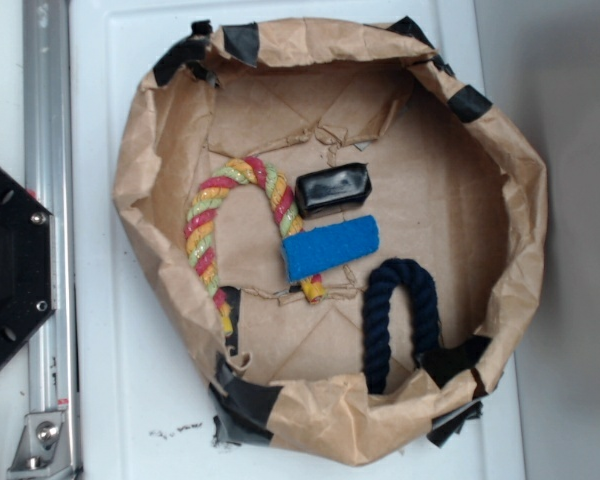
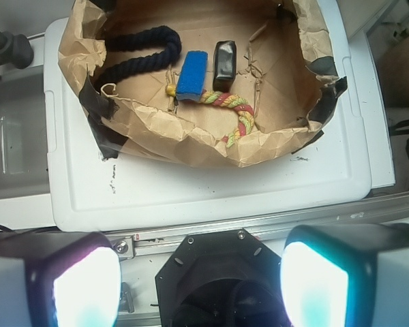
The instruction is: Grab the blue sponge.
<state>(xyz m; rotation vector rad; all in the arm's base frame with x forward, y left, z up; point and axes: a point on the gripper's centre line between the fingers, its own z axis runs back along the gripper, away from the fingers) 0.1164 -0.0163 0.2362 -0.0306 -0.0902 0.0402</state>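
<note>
Fingers [image 2: 88, 283] of the gripper [image 2: 199, 283] fill the bottom of the wrist view, spread wide apart with nothing between them, well short of the crumpled brown paper bag [image 2: 191, 136] on the white surface [image 2: 211, 191]. Beyond the bag's rolled near rim, the blue sponge [image 2: 191, 73] lies flat on the paper floor, between the dark navy rope [image 2: 140, 48] to its left and the black block [image 2: 224, 65] just beside it on the right. A multicoloured rope [image 2: 233, 109] runs from under the sponge's near end toward the rim. A bare white strip separates bag from fingers.

From the exterior view, no fingers are visible; only a black base plate [image 1: 10, 265] and metal rail [image 1: 50, 200] show at left. Seen from overhead, the blue sponge [image 1: 330, 247] rests near the bag's [image 1: 500, 200] centre, overlapping one end of the multicoloured rope [image 1: 230, 215], with the black block [image 1: 332, 189] just above and the navy rope [image 1: 395, 315] arching below. Open paper floor lies to its right; black tape [image 1: 245, 405] patches the rim.
</note>
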